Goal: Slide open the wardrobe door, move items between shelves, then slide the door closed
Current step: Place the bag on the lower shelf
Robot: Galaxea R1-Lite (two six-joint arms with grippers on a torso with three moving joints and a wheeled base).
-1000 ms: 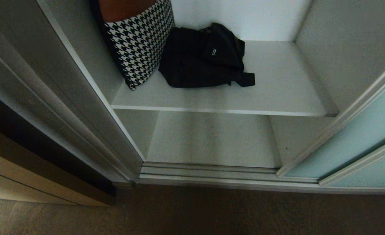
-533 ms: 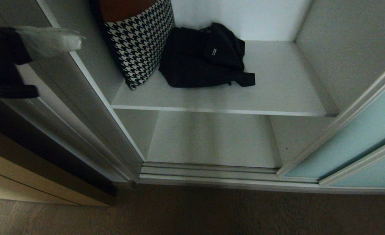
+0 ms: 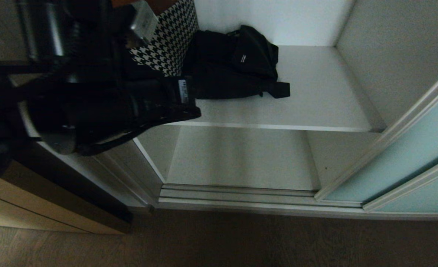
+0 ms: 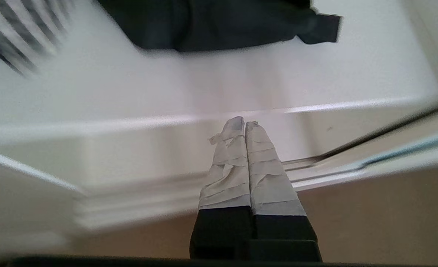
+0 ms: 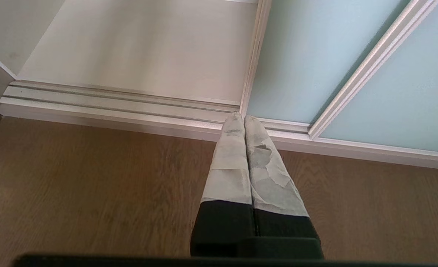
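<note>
Two items: black fabric bag (image 3: 237,63) and houndstooth piece (image 3: 170,40), both on my upper shelf (image 3: 315,100).
Left gripper (image 4: 244,124): fingers pressed together — bag lies ahead, deeper in.
Right gripper (image 5: 239,118): pressed together, held above the floor.
Door (image 3: 408,148): slid aside, right.

Doorway open, black bag (image 3: 237,66) and houndstooth piece (image 3: 169,44) apparently crowd shelf's (image 3: 315,96) left

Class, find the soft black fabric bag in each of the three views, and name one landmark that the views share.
Head view: soft black fabric bag on the upper light-grey shelf, beside the houndstooth piece.
Left wrist view: top edge, strap end sticking out.
Right wrist view: not in it.
Shared landmark: silver floor track.
</note>
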